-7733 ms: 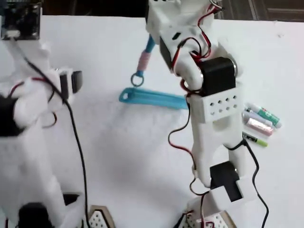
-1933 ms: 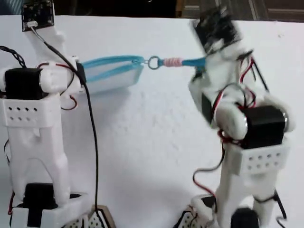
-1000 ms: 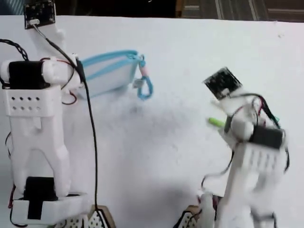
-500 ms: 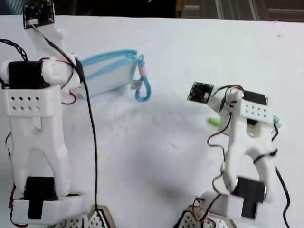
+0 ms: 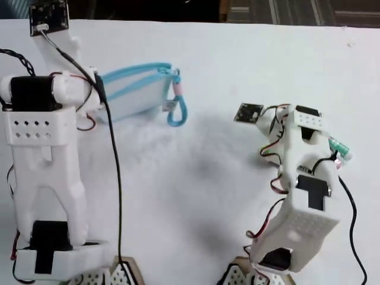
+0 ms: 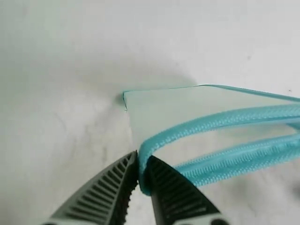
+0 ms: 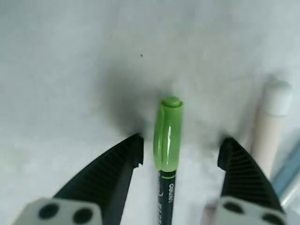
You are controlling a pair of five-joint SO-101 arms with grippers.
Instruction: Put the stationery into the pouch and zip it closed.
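Observation:
A clear pouch (image 5: 133,95) with a blue zipper lies at the back left of the table, its mouth open. Its blue and pink pull strap (image 5: 178,110) lies loose beside it. My left gripper (image 6: 140,176) is shut on the pouch's zipper edge (image 6: 187,131), at the pouch's left end (image 5: 100,90). My right gripper (image 7: 180,142) is open and low over the table, one finger on each side of a green pen (image 7: 167,136) lying there. A cream pen (image 7: 272,122) lies just outside one finger. The bent right arm (image 5: 300,160) hides most of the pens.
A few pen tips (image 5: 339,148) stick out from behind the right arm near the table's right side. The white table (image 5: 208,196) between the two arms is bare. Wires hang along both arms.
The right gripper let go of the pull strap, which dropped beside the pouch. The right arm swung back and down over the green pen. The left arm moved and took hold of the pouch.

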